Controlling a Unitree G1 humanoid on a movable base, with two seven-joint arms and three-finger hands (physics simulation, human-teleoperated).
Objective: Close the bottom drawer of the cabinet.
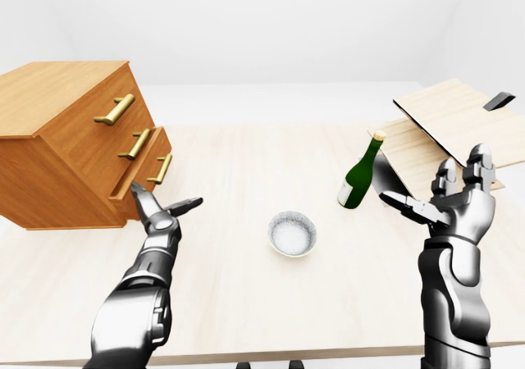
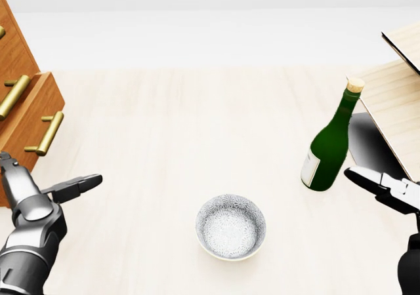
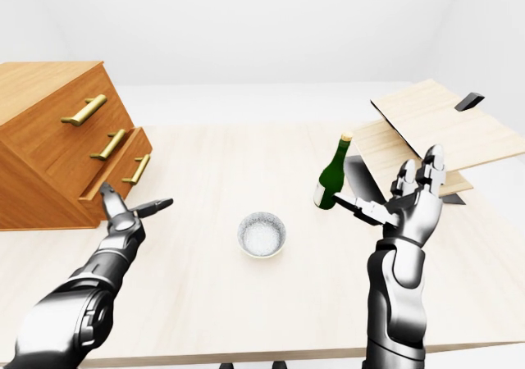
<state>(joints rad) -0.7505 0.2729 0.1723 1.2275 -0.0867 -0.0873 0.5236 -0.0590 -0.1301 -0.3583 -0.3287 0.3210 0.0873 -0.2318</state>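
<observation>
Bottom drawer (image 1: 152, 175) juts out of the cabinet (image 1: 57, 152) at the table's (image 1: 246, 303) left edge; left hand (image 1: 157, 207) splayed open just below it. A slanted shove might jam it.

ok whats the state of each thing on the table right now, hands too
cabinet: on the table, standing upright
bottom drawer: pulled out, not closed
upper drawers: shut
bottle: upright, corked
bowl: upright, looks empty
left hand: open, at the bottom drawer's lower corner
right hand: open, raised, holding nothing
</observation>
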